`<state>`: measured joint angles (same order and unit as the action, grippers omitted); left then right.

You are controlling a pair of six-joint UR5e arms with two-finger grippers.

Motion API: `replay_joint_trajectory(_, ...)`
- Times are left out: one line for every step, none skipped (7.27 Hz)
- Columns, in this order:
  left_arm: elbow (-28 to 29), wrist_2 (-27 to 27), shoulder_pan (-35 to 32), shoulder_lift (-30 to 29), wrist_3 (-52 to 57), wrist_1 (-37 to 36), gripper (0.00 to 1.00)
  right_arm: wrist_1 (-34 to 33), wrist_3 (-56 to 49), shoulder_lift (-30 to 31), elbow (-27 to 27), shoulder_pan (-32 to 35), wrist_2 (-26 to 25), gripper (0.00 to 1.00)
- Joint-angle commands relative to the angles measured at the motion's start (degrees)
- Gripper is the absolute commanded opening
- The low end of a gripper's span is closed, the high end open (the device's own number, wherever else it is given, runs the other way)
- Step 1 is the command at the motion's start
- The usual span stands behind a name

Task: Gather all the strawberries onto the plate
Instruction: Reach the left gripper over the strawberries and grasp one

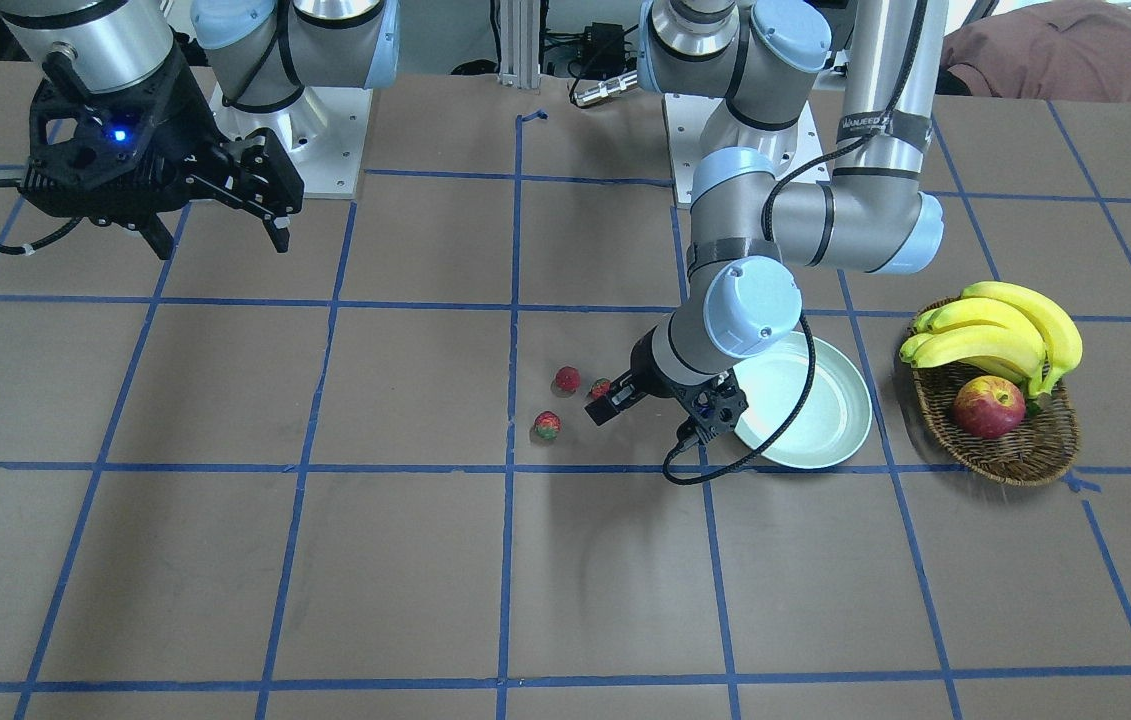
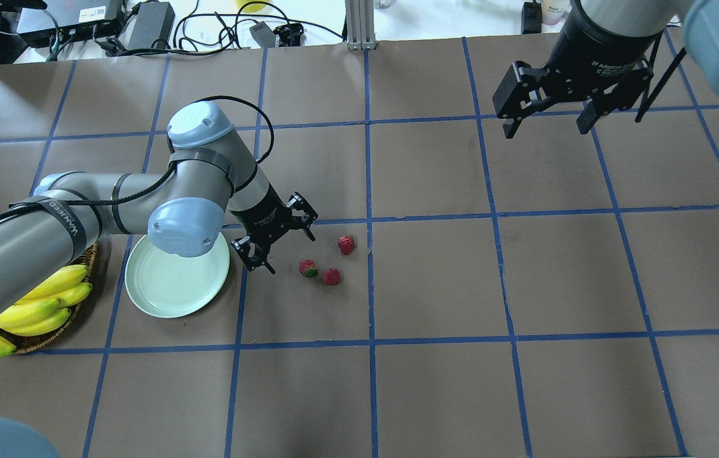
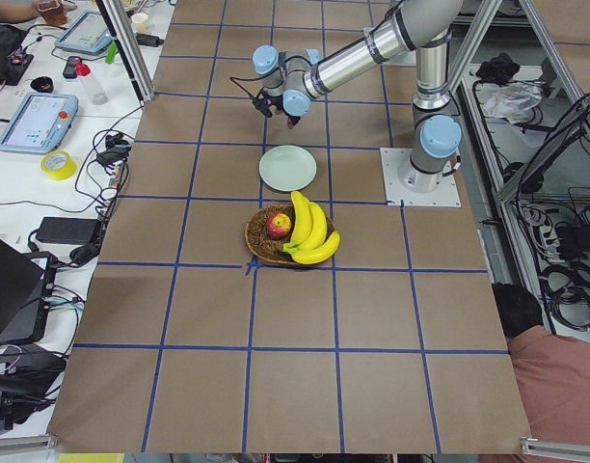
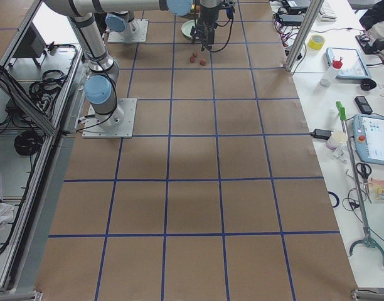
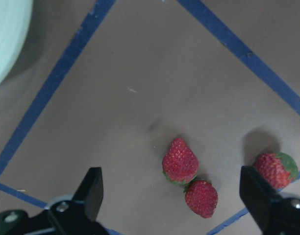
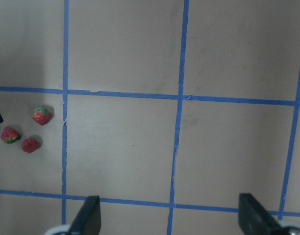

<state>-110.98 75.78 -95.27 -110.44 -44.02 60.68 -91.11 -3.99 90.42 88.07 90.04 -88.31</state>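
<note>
Three red strawberries (image 2: 346, 244) (image 2: 308, 268) (image 2: 332, 276) lie close together on the brown table, to the right of the mint-green plate (image 2: 168, 289). The plate holds nothing. My left gripper (image 2: 289, 253) is open and empty, between the plate and the berries, just left of the nearest one. In the left wrist view its fingers (image 5: 91, 191) frame two touching strawberries (image 5: 180, 161) (image 5: 201, 198), with the third (image 5: 273, 169) by the right finger. My right gripper (image 2: 547, 130) is open and empty, high over the far right of the table.
A wicker basket (image 1: 1025, 455) with bananas (image 1: 1005, 335) and a red-yellow apple (image 1: 988, 407) stands beside the plate (image 1: 825, 430), on the side away from the berries. Blue tape lines grid the table. A cable loops from the left wrist (image 1: 725, 470).
</note>
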Motion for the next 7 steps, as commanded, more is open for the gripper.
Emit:
replay_joint_trajectory(-0.2,-0.4,-1.6,-1.7,-0.5,-0.3,1.0,-1.7,-0.3,0.4,0.2,-0.1,-3.4,1.0)
replay_joint_trajectory(-0.3,-0.3,-1.6,-1.8,-0.5,-0.2,1.0,-1.8,0.2,0.5,0.2,0.0,-3.4,1.0)
replay_joint_trajectory(-0.3,-0.4,-1.6,-2.1,-0.5,-0.2,0.91,-1.7,0.3,0.5,0.2,0.0,-3.4,1.0)
replay_joint_trajectory(-0.3,-0.4,-1.6,-2.4,-0.5,-0.2,0.77,-1.7,0.0,0.5,0.2,0.0,-3.3,1.0)
replay_joint_trajectory(-0.3,-0.4,-1.6,-2.4,-0.5,-0.2,0.52,-1.7,0.0,0.5,0.2,0.0,-3.3,1.0)
replay_joint_trajectory(-0.3,-0.3,-1.7,-2.4,-0.8,-0.2,0.06,-1.7,0.1,0.5,0.2,0.1,-3.2,1.0)
replay_joint_trajectory(-0.3,0.1,-1.7,-2.4,-0.8,-0.2,0.0,-1.7,-0.1,0.5,0.3,0.1,-3.1,1.0)
